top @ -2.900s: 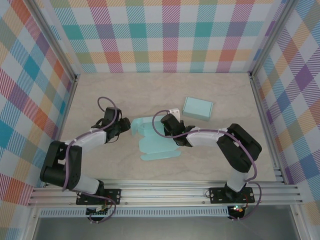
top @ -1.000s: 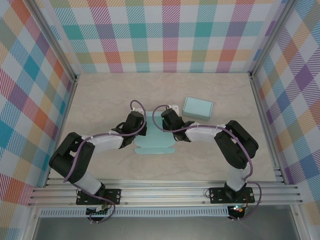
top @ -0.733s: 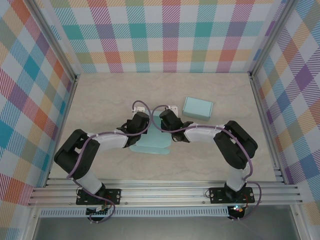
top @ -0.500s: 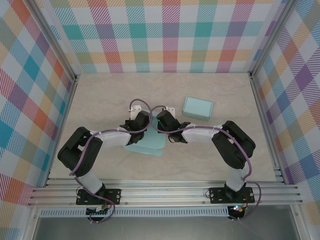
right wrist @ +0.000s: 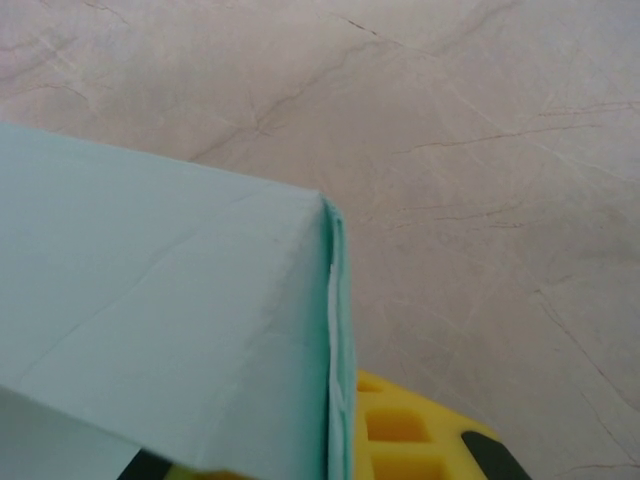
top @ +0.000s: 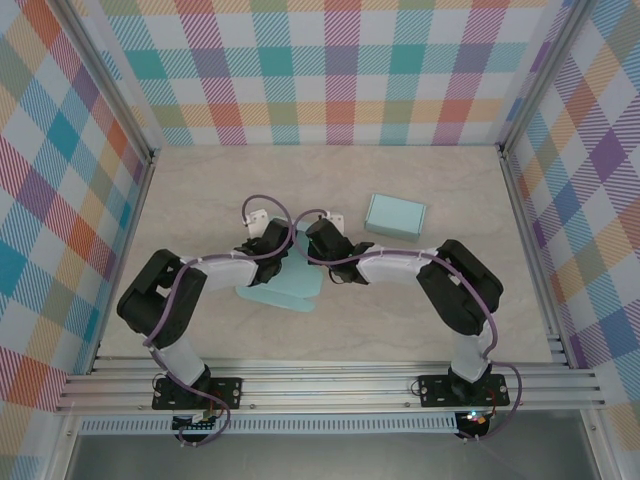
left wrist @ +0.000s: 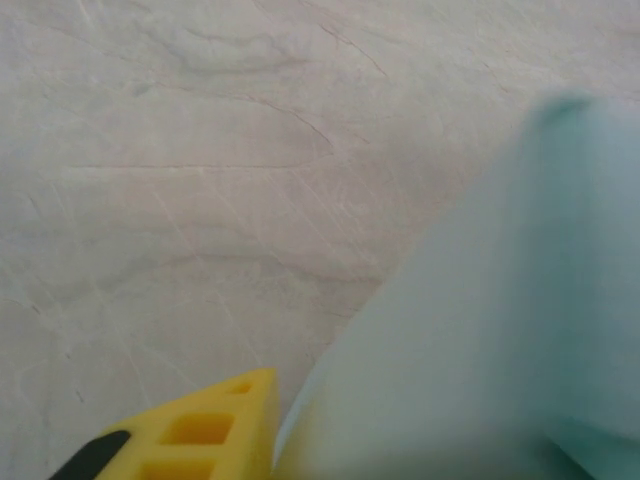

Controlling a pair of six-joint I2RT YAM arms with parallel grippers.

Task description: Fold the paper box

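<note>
The paper box [top: 283,289] is a pale teal sheet lying mid-table, with one panel raised between my two grippers. My left gripper [top: 277,245] is at the panel's left side. In the left wrist view one yellow finger [left wrist: 190,440] sits right beside the blurred teal paper [left wrist: 480,330], which hides the other finger. My right gripper [top: 318,243] is at the panel's right side. In the right wrist view it is shut on a doubled, folded edge of the paper [right wrist: 335,330], with a yellow finger [right wrist: 420,440] against that edge.
A finished teal box [top: 395,215] stands at the back right, just beyond the right arm. The light marble-patterned table [top: 200,190] is fenced by metal rails [top: 525,250] and checked walls. Both forearms lie low across the table's middle.
Both grippers have moved closer together. The sheet still has a panel lifted between them, and its flat part slid left.
</note>
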